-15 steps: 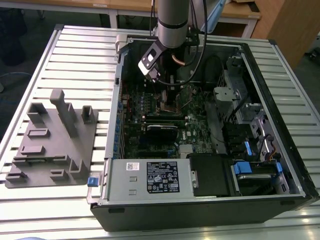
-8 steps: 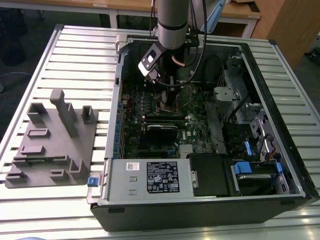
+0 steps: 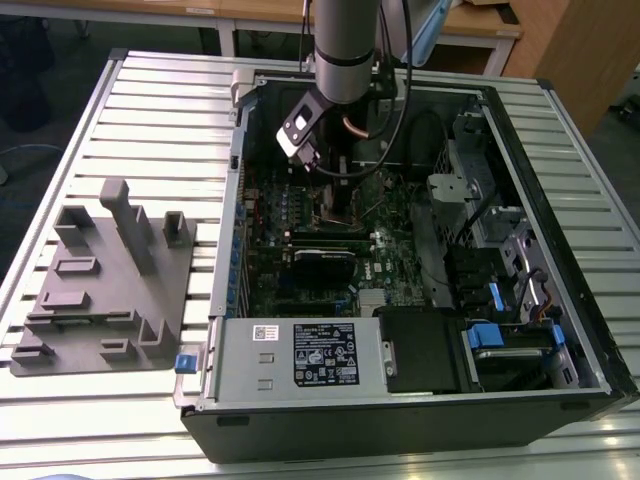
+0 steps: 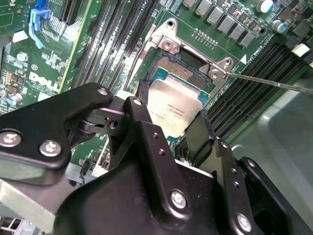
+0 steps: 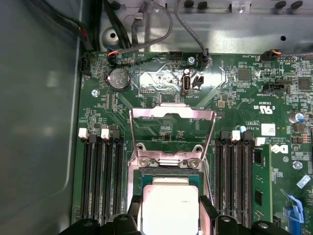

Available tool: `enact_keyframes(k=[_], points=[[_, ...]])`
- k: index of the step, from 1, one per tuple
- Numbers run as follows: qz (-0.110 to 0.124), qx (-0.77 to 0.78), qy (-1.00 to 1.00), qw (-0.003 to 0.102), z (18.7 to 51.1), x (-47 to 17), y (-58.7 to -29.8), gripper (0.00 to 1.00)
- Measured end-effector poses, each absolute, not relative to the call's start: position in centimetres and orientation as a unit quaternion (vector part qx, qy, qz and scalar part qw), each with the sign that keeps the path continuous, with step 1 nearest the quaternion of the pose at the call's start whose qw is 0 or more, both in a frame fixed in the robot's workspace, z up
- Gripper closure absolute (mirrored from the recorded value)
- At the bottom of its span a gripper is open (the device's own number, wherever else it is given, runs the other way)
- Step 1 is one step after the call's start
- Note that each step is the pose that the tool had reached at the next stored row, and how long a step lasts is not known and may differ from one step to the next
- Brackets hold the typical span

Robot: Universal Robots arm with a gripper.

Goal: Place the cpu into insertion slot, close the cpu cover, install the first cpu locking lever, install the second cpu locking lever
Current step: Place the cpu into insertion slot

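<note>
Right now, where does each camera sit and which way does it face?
Exterior view: off the arm, high, looking down into the open computer case; the arm shows.
First wrist view: on the arm, facing the green board and raised cover; jaw tips show.
Second wrist view: on the arm, looking past the black jaws at the chip they clamp over the socket.
Shared: both wrist views show chip, socket, jaws.

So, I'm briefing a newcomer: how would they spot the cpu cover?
In the open computer case, look at the green motherboard, between the two banks of long black memory slots. The cpu cover stands flipped open beside the cpu in the pincer: the only thin silvery frame with a large cut-out centre.
</note>
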State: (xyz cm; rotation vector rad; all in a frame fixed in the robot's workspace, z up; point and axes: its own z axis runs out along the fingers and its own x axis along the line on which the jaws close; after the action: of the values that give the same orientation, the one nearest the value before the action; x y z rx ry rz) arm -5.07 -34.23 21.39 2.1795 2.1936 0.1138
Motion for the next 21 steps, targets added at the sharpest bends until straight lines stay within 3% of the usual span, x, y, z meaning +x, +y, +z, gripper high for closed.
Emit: enact_keyframes(k=[21], points=[[0.037, 0.704, 0.709, 0.024, 20.38, -5.06, -34.16, 0.46]])
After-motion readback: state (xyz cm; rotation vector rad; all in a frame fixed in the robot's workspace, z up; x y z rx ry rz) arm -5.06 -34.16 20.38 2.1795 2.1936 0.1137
